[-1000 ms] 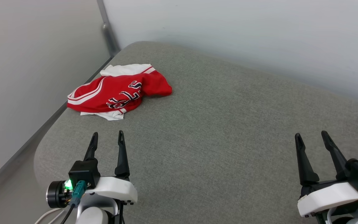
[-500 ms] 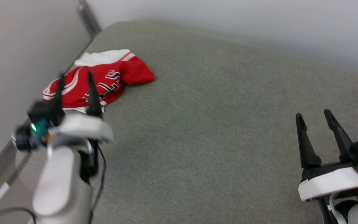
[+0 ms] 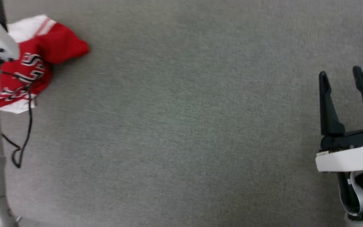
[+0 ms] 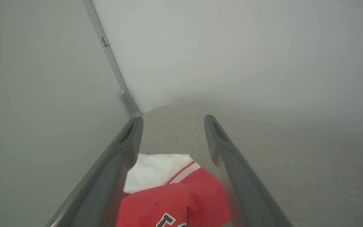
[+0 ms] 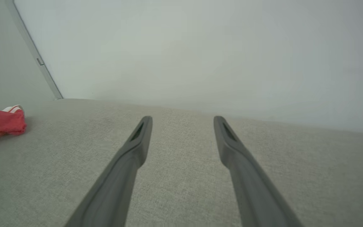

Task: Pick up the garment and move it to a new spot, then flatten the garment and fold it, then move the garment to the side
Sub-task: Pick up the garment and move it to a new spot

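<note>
Grey woven upholstery spreads under both arms, with pale walls behind it that meet at a thin grey corner strip. On this padded surface lies the garment, crumpled in a heap, red with a white sleeve with red stripes uppermost and black white-edged letters showing on its front. Directly over the garment hangs the left gripper, fingers spread wide with nothing between them; in the left wrist view the red cloth and white sleeve show in the gap between the two fingers, whose tips reach past the garment's far edge toward the corner strip. The fingers do not touch the cloth. A black cable loops down from the left arm, crossing the garment's near edge. Well apart from the garment, far to its right, the right gripper hangs over bare upholstery, its fingers likewise parted and empty; from its wrist the garment shows small at the left edge
</note>
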Robot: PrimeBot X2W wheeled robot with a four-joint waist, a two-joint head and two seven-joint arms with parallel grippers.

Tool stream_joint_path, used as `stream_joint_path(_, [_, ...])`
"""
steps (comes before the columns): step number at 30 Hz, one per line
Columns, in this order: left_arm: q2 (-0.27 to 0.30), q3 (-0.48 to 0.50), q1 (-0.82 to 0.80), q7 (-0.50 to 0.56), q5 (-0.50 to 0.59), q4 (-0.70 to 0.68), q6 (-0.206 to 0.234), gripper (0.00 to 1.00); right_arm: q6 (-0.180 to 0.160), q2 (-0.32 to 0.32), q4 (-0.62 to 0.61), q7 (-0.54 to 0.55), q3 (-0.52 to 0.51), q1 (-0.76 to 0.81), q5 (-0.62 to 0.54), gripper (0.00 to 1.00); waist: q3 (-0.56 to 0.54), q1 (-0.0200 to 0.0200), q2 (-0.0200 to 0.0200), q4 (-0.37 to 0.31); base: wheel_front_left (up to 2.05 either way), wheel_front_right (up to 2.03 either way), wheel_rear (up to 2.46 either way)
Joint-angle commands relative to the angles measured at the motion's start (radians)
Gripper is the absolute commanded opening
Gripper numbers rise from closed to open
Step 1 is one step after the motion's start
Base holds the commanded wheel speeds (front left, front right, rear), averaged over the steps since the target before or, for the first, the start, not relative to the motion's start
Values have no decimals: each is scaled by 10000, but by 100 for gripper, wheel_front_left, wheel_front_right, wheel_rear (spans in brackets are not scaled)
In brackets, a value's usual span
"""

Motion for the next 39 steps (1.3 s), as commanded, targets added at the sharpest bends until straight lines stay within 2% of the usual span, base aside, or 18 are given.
stream_joint_path(1, [345,146,-210,950,-222,301,-63,100,-3,-80,-89,-104,-24,-295,89,100,1126,-2,-1,-915,0,0,0])
stream_joint_path(5, [999,440,-333,2806,-593,1008,39,100,-3,-54,-194,-254,-69,-528,71,100,1583,-2,-1,-1210,0,0,0])
stream_joint_path(9, [1446,703,-90,4063,-717,1687,390,100,-3,19,-361,-411,-135,-651,6,100,1757,-2,-1,-1419,0,0,0])
stream_joint_path(14, [1511,1023,526,5742,-1121,2480,925,100,-3,36,-653,-494,-166,-786,-56,100,1801,-2,-1,-1571,0,0,0])
stream_joint_path(17, [1340,1182,1020,6530,-1378,2639,1193,100,-3,37,-738,-489,-161,-784,-70,100,1764,-2,-1,-1637,0,0,0])
stream_joint_path(18, [1287,1200,1145,6622,-1419,2570,1239,78,-3,41,-774,-488,-179,-768,-79,100,1757,-2,-1,-1646,0,0,0])
stream_joint_path(19, [1293,1184,1204,6595,-1404,2460,1237,30,-3,47,-807,-490,-203,-748,-106,100,1747,-2,-1,-1648,0,0,0])
stream_joint_path(20, [1291,1204,1227,6477,-1399,2329,1275,0,-3,52,-836,-483,-221,-723,-122,100,1731,-2,-1,-1642,0,0,0])
stream_joint_path(27, [1590,1073,965,4726,-873,1489,1237,0,-3,82,-821,-466,-333,-463,-272,100,1056,-2,-1,-1511,0,0,0])
stream_joint_path(28, [1590,1073,965,4726,-873,1489,1237,0,-3,82,-821,-466,-333,-463,-272,100,1056,-2,-1,-1511,0,0,0])
stream_joint_path(33, [1585,756,730,3052,-430,1311,1062,0,-3,144,-662,-459,-402,-136,-285,100,70,-2,-1,-1379,0,0,0])
stream_joint_path(39, [1301,586,708,964,-188,1124,911,0,-3,251,-480,-353,-563,389,-188,100,-1143,-2,-1,-1324,0,0,0])
